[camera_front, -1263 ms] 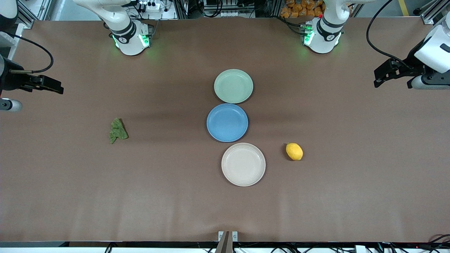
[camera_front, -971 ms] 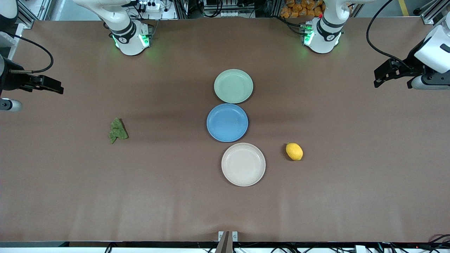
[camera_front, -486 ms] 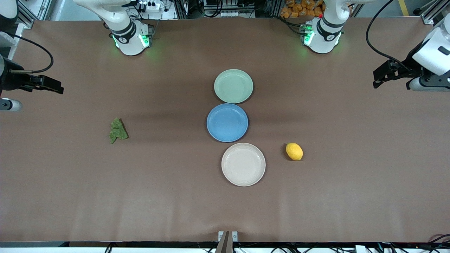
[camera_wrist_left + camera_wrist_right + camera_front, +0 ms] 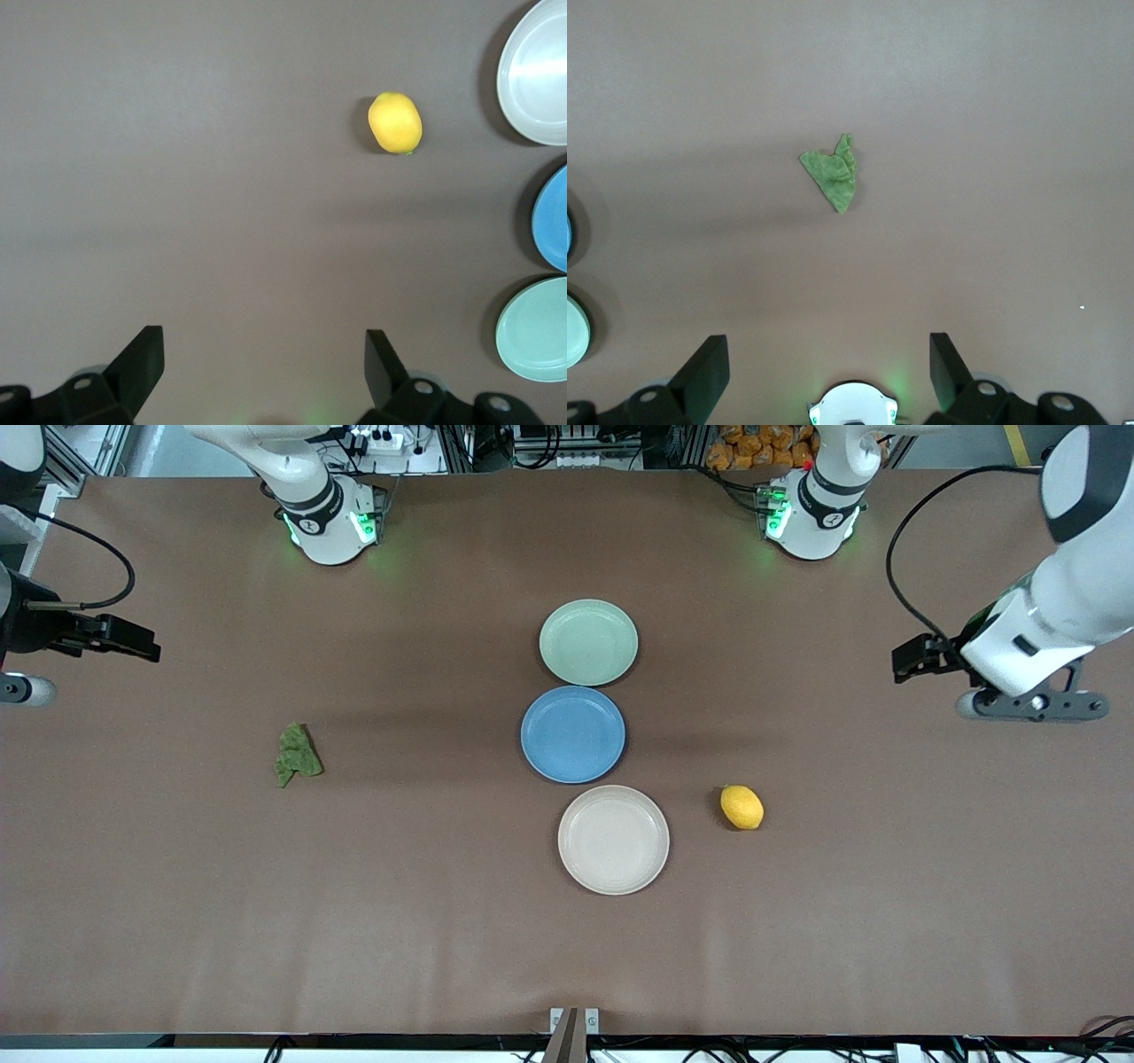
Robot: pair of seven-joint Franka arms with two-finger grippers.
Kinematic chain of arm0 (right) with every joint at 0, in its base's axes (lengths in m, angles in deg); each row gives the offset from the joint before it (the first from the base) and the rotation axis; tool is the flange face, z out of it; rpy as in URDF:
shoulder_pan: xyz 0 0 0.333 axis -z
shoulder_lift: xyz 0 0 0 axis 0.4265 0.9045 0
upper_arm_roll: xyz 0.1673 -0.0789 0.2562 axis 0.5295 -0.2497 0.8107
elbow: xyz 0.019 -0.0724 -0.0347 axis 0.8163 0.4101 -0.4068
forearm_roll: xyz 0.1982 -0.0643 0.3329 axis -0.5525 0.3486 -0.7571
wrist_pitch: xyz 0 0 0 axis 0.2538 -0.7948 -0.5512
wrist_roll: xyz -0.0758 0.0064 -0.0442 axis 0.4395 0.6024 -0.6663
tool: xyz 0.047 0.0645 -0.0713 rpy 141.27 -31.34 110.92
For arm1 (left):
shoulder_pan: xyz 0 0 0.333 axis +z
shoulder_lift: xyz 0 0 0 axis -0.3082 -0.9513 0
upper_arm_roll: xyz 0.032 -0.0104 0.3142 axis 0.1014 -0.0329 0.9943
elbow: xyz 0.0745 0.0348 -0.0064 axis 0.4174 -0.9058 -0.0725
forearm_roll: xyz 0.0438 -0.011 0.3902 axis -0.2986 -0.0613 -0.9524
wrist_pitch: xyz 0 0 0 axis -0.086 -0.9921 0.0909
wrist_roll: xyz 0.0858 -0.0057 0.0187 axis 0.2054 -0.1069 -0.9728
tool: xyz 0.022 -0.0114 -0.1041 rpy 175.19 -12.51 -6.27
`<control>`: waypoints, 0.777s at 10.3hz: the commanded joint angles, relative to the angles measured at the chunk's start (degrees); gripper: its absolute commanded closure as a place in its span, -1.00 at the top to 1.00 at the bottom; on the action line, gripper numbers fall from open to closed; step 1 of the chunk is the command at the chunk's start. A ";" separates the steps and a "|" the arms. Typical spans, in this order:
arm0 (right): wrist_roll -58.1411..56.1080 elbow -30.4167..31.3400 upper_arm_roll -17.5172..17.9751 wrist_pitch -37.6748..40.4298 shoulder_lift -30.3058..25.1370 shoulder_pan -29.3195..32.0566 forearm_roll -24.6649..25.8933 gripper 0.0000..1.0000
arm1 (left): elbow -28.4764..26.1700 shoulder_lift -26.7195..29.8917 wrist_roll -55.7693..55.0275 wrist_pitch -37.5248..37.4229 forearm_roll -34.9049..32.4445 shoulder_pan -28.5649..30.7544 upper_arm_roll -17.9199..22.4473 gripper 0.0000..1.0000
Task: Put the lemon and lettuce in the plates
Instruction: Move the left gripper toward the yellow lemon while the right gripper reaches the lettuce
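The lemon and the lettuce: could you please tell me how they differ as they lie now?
The lemon is bright yellow, smooth and oval; the lettuce is dull green, wrinkled and irregular. The lemon lies beside the beige plate, the lettuce well apart from every plate. Both rest on the table, untouched.

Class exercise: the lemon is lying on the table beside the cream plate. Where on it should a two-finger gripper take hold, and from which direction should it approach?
Probably from straight above, closing across the lemon's narrow middle. It lies on its side on the table, pointed ends level, so the middle gives the shortest span and the ends would slip. The open left gripper, up over the left arm's end, is the closer one; nothing crowds the lemon, though the cream plate sits beside it.
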 commanded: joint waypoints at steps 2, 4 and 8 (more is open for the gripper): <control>-0.80 0.22 0.26 0.32 -0.39 0.55 0.02 1.00 | 1.49 -4.36 -2.99 3.38 0.68 -1.69 0.13 1.00; -0.80 0.30 0.26 0.32 -0.39 0.55 0.02 1.00 | 1.40 -6.82 -5.82 6.63 0.85 -2.41 0.13 1.00; -0.89 0.30 0.26 0.32 -0.48 0.55 0.02 1.00 | 1.23 -13.93 -13.02 14.89 2.17 -3.28 -0.49 1.00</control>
